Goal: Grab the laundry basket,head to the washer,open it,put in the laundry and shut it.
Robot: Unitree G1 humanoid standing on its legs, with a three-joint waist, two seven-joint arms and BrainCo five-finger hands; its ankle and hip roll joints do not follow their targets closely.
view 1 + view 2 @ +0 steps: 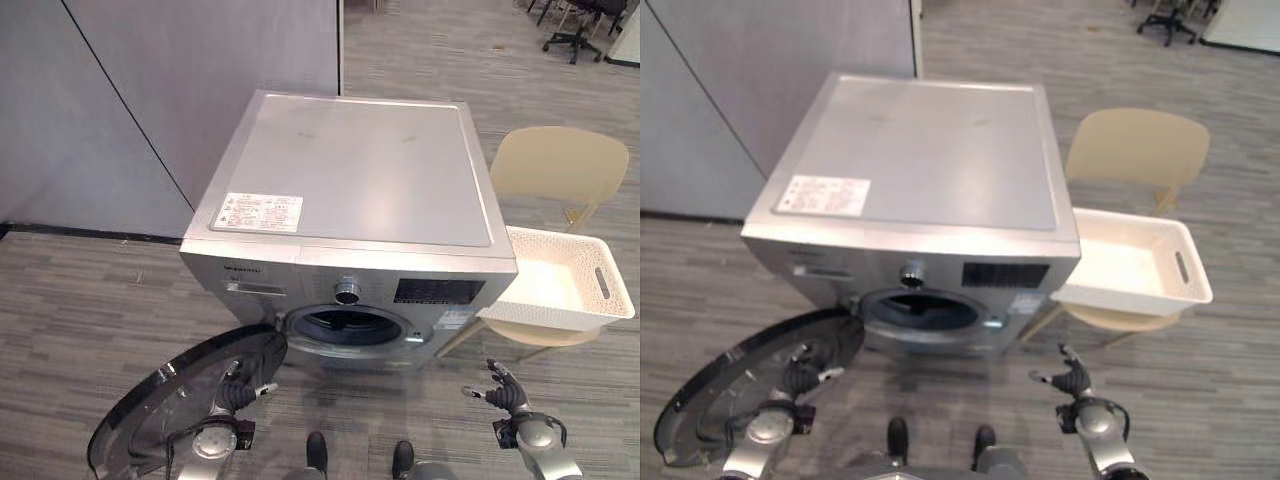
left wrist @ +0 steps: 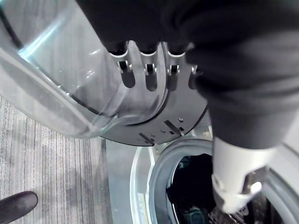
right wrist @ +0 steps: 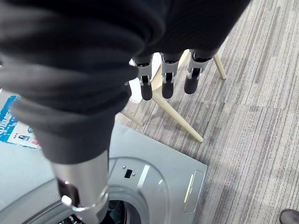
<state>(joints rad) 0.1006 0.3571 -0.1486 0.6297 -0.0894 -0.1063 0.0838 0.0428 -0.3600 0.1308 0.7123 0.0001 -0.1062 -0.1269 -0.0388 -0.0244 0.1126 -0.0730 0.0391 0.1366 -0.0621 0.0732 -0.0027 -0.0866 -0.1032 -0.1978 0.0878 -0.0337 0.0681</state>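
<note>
The silver washer (image 1: 350, 210) stood against the grey partition (image 1: 150, 90) with its round door (image 1: 170, 410) swung fully out to the robot's left, leaving the drum opening (image 1: 345, 328) exposed. Beside the machine on its right, a cream chair (image 1: 560, 165) carried the white laundry basket (image 1: 590, 300), which lay empty as far as its visible floor showed. In the left wrist view dark laundry (image 2: 191, 186) sat inside the drum, so the loading step looked finished and the closing step seemed to be in hand. The left hand (image 1: 238, 392) rested at the door's inner face near its hinge side, its fingers (image 2: 150, 77) straight and lying against the clear door bowl, curled round nothing. The right hand (image 1: 505, 392) hung low in front of the washer's right corner, well apart from the basket, fingers loosely extended and holding nothing. The next move probably called for the left hand to push the door in an arc toward the opening until it latched, keeping the laundry clear of the seal.
</note>
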